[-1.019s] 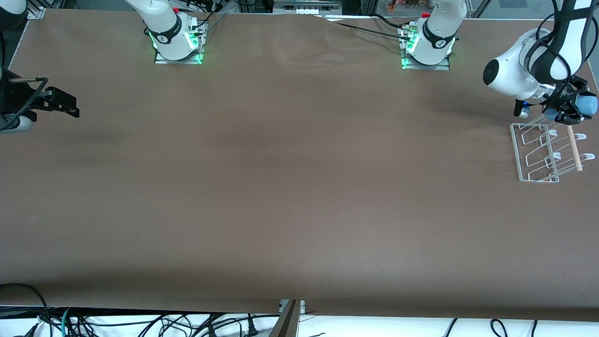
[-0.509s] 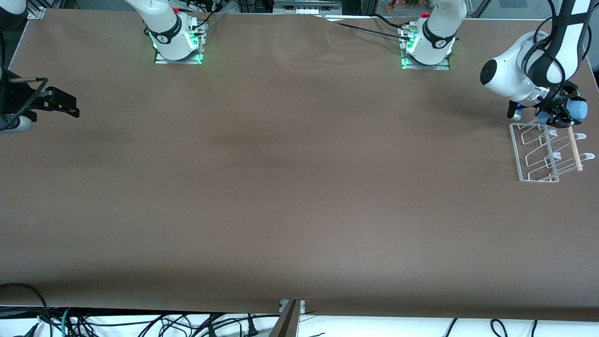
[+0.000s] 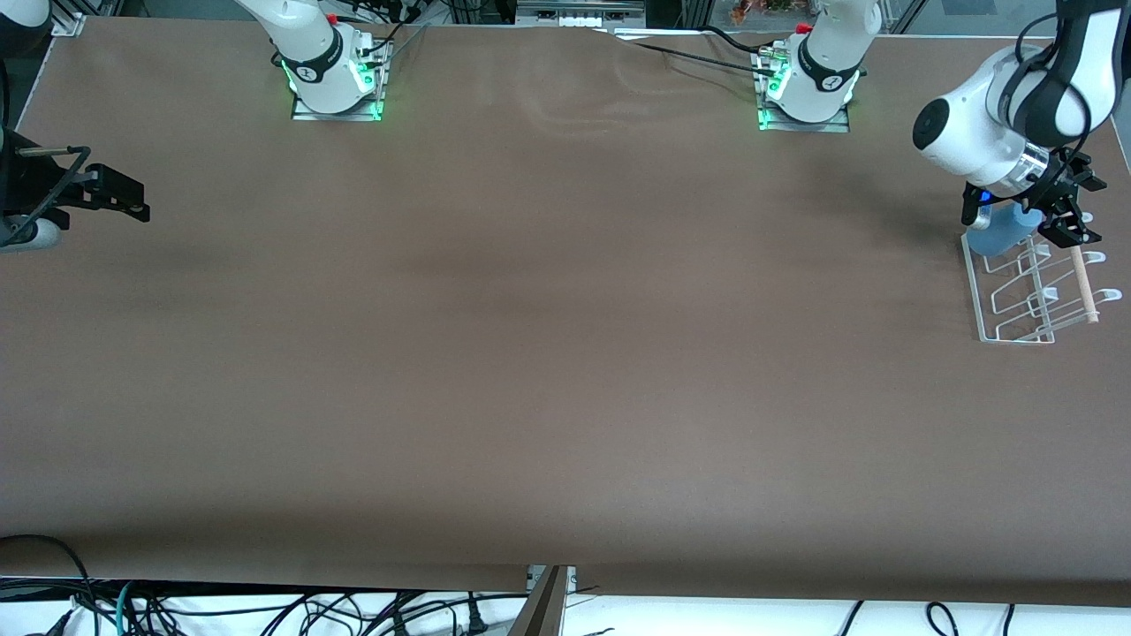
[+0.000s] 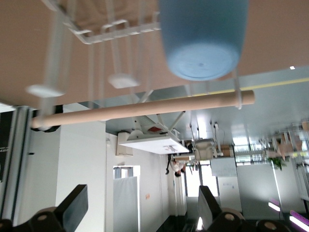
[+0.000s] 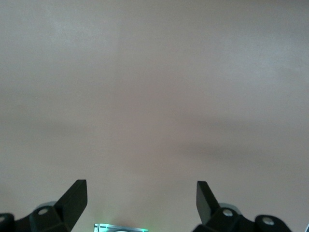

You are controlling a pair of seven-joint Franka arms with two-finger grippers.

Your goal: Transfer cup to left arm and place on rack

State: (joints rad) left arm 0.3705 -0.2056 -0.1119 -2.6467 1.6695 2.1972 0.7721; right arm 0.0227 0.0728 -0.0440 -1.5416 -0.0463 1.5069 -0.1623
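The light-blue cup (image 3: 997,235) rests on the clear and white-wire rack (image 3: 1016,305), at the rack's end farthest from the front camera. In the left wrist view the cup (image 4: 203,38) shows its base, hung among the wire pegs (image 4: 116,33) above the wooden dowel (image 4: 145,108). My left gripper (image 3: 1023,221) hovers over that end of the rack, open, its fingers clear of the cup, and in its own view the left gripper (image 4: 142,208) has nothing between its fingers. My right gripper (image 3: 115,194) waits open over the right arm's end of the table, and the right gripper (image 5: 141,198) is empty.
The rack stands close to the table's edge at the left arm's end. Both arm bases (image 3: 336,88) (image 3: 804,97) glow green along the table's farthest edge. Cables (image 3: 265,609) lie below the table's nearest edge.
The left gripper opened and let go of the cup, which dropped from its fingers onto the rack. The left wrist then lifted slightly. The right arm stayed still.
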